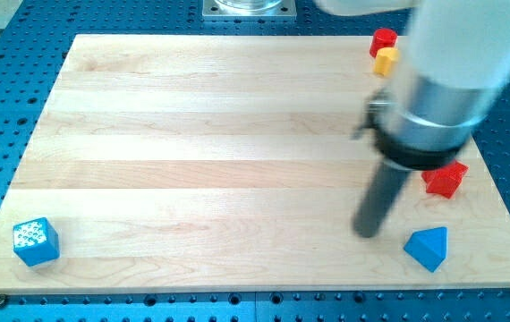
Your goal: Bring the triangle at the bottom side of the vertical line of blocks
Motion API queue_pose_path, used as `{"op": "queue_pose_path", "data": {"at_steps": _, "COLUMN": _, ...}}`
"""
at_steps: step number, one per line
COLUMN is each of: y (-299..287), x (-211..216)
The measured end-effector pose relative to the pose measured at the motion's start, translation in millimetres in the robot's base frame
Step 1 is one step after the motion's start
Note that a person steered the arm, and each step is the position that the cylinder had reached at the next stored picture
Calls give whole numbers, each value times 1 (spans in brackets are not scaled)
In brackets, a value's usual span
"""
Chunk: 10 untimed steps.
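A blue triangle block (428, 247) lies near the board's bottom right corner. My tip (366, 233) rests on the board just to the left of it, a short gap apart. A red block (444, 179) sits above the triangle, partly hidden by the arm. At the view's top right a red block (383, 40) stands with a yellow block (386, 61) touching it just below. The arm's grey body covers much of the right side, so any blocks between the yellow and lower red ones are hidden.
A blue cube with a white dotted top (37, 241) sits at the board's bottom left corner. The wooden board (201, 161) lies on a blue perforated table (4, 72). A metal mount (249, 8) is at the view's top.
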<state>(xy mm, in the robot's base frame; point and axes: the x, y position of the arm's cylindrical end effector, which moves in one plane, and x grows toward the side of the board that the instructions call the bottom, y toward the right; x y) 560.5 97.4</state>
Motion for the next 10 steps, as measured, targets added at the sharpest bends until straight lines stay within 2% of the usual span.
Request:
{"op": "queue_pose_path", "data": {"at_steps": 1, "y": -87, "x": 1}}
{"op": "queue_pose_path", "data": {"at_steps": 2, "y": -172, "x": 57}}
{"op": "queue_pose_path", "data": {"at_steps": 3, "y": -120, "x": 57}}
{"op": "queue_pose_path", "data": {"at_steps": 4, "y": -16, "x": 49}}
{"op": "queue_pose_path", "data": {"at_steps": 6, "y": 30, "x": 26}}
{"op": "queue_pose_path", "data": {"at_steps": 9, "y": 109, "x": 26}}
{"op": "queue_pose_path", "data": {"at_steps": 10, "y": 111, "x": 26}}
